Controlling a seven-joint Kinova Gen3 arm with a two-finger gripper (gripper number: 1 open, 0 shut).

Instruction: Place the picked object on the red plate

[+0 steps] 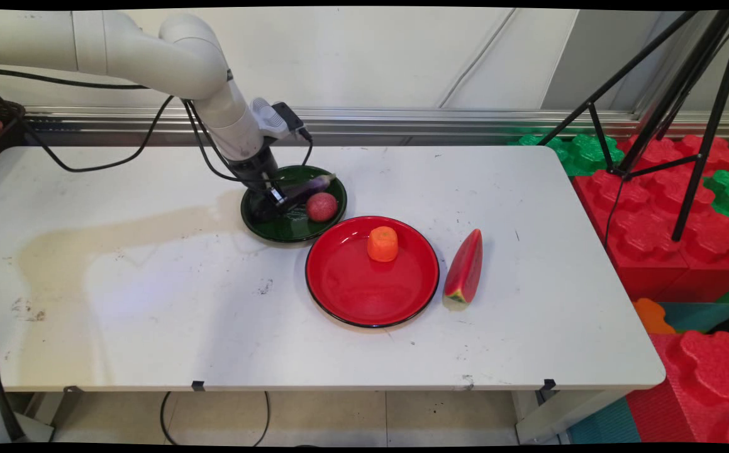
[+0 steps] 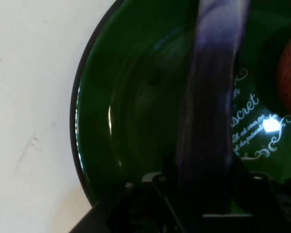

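I have the gripper (image 1: 281, 200) closed on the eggplant (image 2: 211, 121), low over the green plate (image 1: 276, 229), beside the peach (image 1: 321, 206).

A purple eggplant (image 1: 311, 187) lies across the dark green plate (image 1: 289, 231), its stem end reaching toward the plate's far right rim; in the hand view it runs as a long, glossy purple body (image 2: 211, 111) straight up from the gripper (image 1: 278, 200). The gripper is low over the plate at the eggplant's near end. A round reddish fruit (image 1: 321, 206) sits on the same plate, just beside the eggplant.
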